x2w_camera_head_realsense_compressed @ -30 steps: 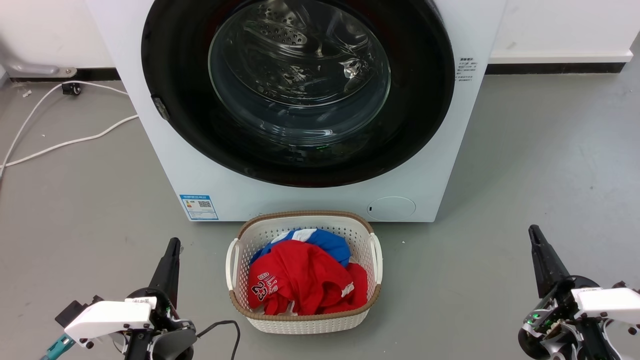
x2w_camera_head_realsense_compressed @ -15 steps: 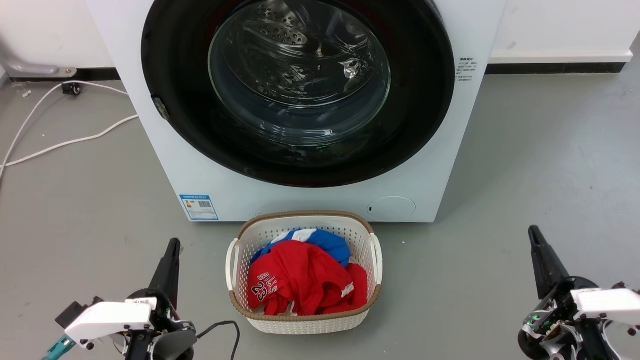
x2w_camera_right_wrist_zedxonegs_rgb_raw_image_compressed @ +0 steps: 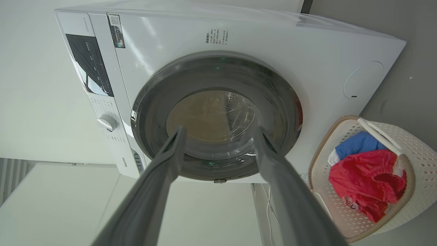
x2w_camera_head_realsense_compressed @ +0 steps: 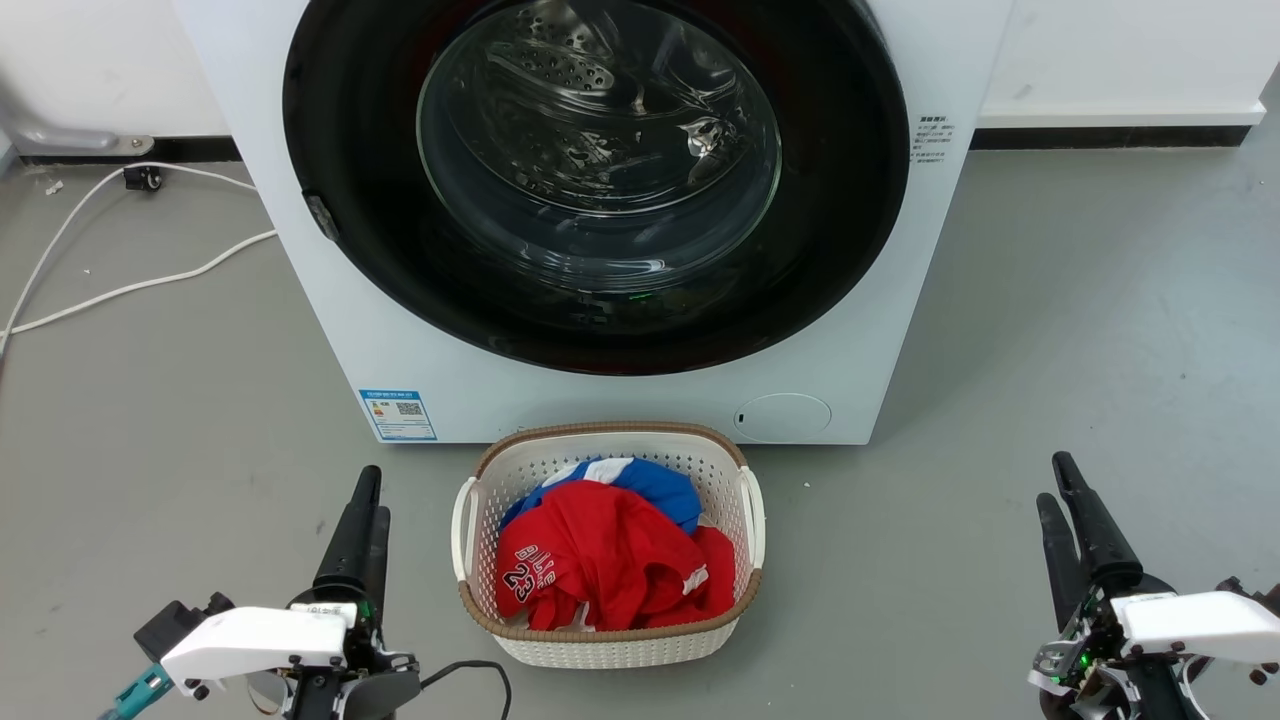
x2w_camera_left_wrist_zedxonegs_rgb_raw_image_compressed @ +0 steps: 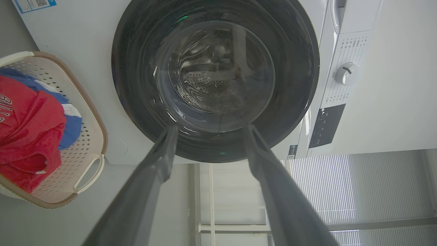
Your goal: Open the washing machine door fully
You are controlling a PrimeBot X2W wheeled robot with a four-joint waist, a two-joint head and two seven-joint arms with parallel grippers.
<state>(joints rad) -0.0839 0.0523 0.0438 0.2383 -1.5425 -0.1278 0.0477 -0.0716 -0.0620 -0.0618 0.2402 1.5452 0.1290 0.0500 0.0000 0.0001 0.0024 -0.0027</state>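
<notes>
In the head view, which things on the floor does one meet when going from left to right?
white cable → left gripper → laundry basket → right gripper

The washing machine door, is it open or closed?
Shut. The washing machine door sits flat against the front of the washing machine, with no gap showing.

Left jaws parted at lower left, left arm's long dark fingers (x2w_camera_head_realsense_compressed: 352, 540) pointing forward, left white wrist casing (x2w_camera_head_realsense_compressed: 255, 635) behind them, right jaws parted at lower right, right arm's long dark fingers (x2w_camera_head_realsense_compressed: 1093, 530) pointing forward, right white wrist casing (x2w_camera_head_realsense_compressed: 1190, 615) behind
</notes>
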